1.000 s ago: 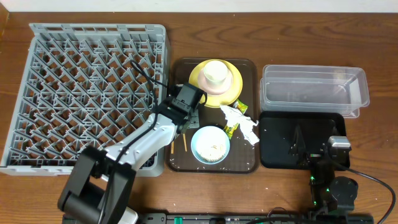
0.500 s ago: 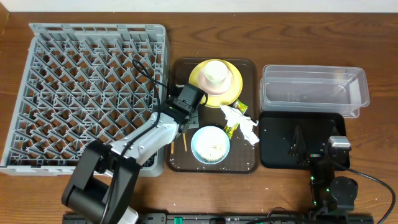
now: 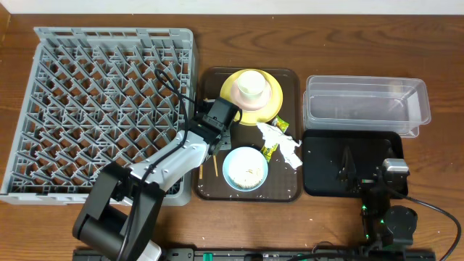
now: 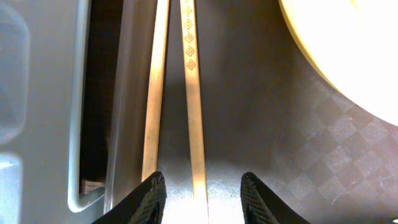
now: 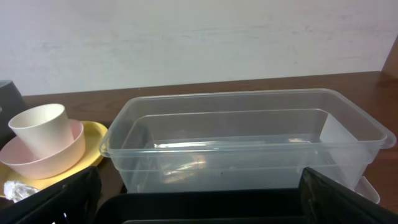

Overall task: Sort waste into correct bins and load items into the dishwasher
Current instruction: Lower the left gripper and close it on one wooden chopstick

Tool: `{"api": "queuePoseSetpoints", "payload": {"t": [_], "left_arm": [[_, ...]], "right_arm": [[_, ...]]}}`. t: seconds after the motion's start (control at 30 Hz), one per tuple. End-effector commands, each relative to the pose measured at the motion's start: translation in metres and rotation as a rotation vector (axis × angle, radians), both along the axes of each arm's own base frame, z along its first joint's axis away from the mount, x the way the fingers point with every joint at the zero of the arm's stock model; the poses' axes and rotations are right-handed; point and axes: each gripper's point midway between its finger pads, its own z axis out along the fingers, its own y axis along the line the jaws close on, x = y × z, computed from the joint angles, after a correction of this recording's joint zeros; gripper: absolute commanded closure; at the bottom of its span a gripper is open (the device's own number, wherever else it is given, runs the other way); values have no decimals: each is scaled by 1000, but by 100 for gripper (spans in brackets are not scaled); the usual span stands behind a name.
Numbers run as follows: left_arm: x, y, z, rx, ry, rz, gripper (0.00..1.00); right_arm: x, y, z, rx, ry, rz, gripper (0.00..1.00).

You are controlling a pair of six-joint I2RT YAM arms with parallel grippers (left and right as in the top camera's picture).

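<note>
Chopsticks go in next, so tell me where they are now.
Overhead, the chopsticks lie along the brown tray's left edge, between the dish rack and the light-blue bowl, partly under the left gripper.

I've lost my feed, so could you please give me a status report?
Left pincer open, straddling one chopstick on brown tray. Right pincer open above black tray. Rack wall close alongside.

The chopsticks are tan with diamond marks, the tray dark checkered.

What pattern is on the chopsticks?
Pale wood chopsticks; one bears small diamonds. Left wrist view shows it best.
</note>
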Motion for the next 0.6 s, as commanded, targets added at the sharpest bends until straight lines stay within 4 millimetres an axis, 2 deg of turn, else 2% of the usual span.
{"api": "queuePoseSetpoints", "payload": {"t": [0.0,0.37,0.57], "left_arm": [[-3,4,-5,23,11,6,60],[-1,3,-21,25,15,6,64],[-3,4,-37,40,43,11,64]], "right_arm": [[0,1,0,8,0,4,1],[0,1,0,8,0,4,1],[0,1,0,8,0,4,1]]}}
